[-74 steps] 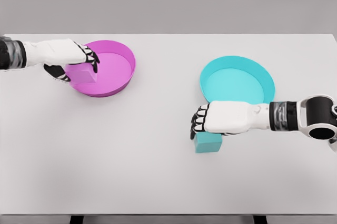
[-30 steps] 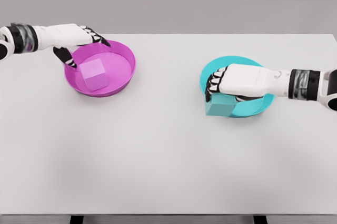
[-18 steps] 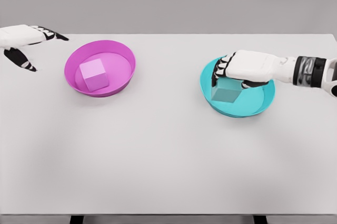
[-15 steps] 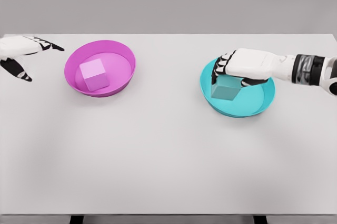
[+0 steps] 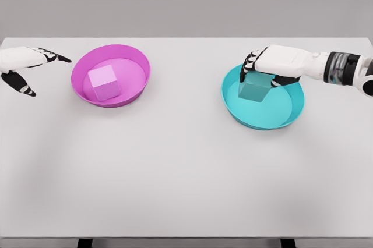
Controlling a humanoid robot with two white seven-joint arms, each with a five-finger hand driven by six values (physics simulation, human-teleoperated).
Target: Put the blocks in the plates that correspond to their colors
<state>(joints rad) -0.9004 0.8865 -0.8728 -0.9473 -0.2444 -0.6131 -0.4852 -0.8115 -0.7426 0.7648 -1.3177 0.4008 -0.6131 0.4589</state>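
Head view, looking down on a white desk [image 5: 186, 172] that carried two shallow round plates. The magenta plate [image 5: 135, 88] lay toward the left, and a pink block [image 5: 104, 82] rested flat inside it, slightly left of the plate's middle, with no hand touching it. The left hand [image 5: 23, 63] hovered at the picture's left edge, well apart from the magenta plate; its fingers were spread and relaxed, one pointing toward the plate and the thumb angled downward, and it held nothing. The cyan plate [image 5: 280, 114] lay toward the right, near the desk's far half. The right hand [image 5: 274, 67] reached in from the right edge, its white forearm and dark wrist band visible, and sat over the far rim of the cyan plate. Its fingers [image 5: 250, 64] were curled over the top of a teal block [image 5: 254, 89], gripping it from above. The teal block sat within the cyan plate's outline, toward the far left part of it; whether its underside touched the plate floor could not be told.
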